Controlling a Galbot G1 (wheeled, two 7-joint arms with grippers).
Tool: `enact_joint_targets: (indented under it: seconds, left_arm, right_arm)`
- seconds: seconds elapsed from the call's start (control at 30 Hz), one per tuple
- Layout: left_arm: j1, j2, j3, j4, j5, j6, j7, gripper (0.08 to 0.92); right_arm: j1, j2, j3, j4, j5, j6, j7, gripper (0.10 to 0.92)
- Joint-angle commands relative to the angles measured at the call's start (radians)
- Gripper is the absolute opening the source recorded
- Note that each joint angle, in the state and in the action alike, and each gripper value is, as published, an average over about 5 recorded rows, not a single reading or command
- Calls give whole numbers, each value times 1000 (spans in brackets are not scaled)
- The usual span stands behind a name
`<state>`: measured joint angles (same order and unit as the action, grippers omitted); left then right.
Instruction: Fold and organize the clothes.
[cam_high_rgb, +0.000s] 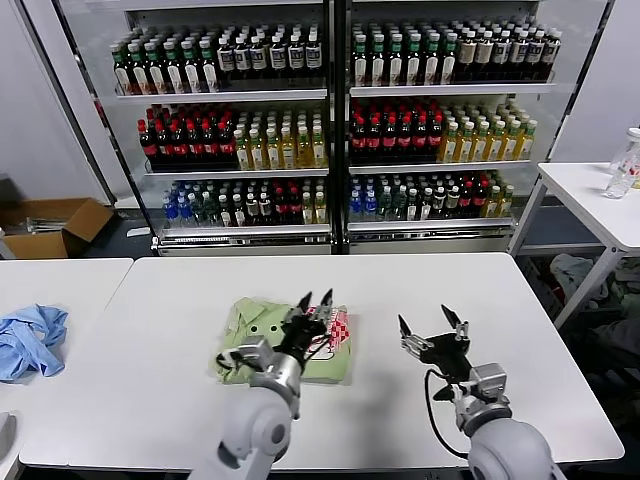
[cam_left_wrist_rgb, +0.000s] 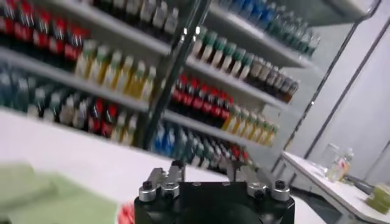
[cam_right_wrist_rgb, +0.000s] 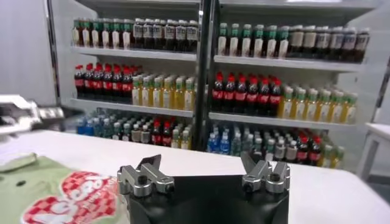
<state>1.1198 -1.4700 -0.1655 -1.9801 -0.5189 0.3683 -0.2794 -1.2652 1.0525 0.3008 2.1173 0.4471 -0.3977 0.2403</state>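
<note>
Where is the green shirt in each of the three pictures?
Head view: the green shirt lies folded on the white table, centre-left, under the left gripper.
Left wrist view: a blurred green patch at the lower left corner.
Right wrist view: lower left corner, showing its red checked print.
Shared landmark: the drinks fridge, seen behind the table in all three.

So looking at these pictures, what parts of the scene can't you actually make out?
- Green shirt: in the head view the left hand and its arm cover the middle, so how neat the fold is stays hidden.
- Shirt's red-and-white print: cut off by the right wrist view's edge, unreadable.
- Left wrist view: blurred throughout; the shirt is only a green smear.
- Bottle labels on the shelves: too small to read.
- Right hand waits open beside the shirt.
</note>
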Motion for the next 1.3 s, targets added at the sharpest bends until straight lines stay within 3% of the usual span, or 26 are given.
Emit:
enact_joint_targets:
  seconds: [0.03,0.2,0.33,0.43,0.77,1.07,1.23,1.3]
  left_arm:
    - [261,183,-375,-221,120,-81,24,532]
    - [383,228,-537,-214,57,-105,8,670]
    - [414,229,-578,-210,41,-106,-1,780]
    - [420,219,-580,-210,40,-103,-5,816]
    - [424,190,-543,-238,44,-88,-12,823]
    - [421,185,-526,-247,44,-77,-12,823]
    - [422,185,-512,-262,53,-76,-1,823]
    - [425,187,-509,-272,53,-77,12,823]
  right_arm:
    - [342,188,-338,-321,209,-171,80,823]
    - [454,260,-437,-495,234,-183,106,823]
    - [490,281,-467,-565,267,-183,122,823]
    - [499,287,-485,-589,284,-183,154,811]
    - [500,177,-464,-512,292,-183,170,542]
    - [467,-91,-287,-407,199,-166,38,300]
    - [372,-171,-153,-292,130,-34,16,165]
    - [303,-175,-109,-234,92,37,34,149]
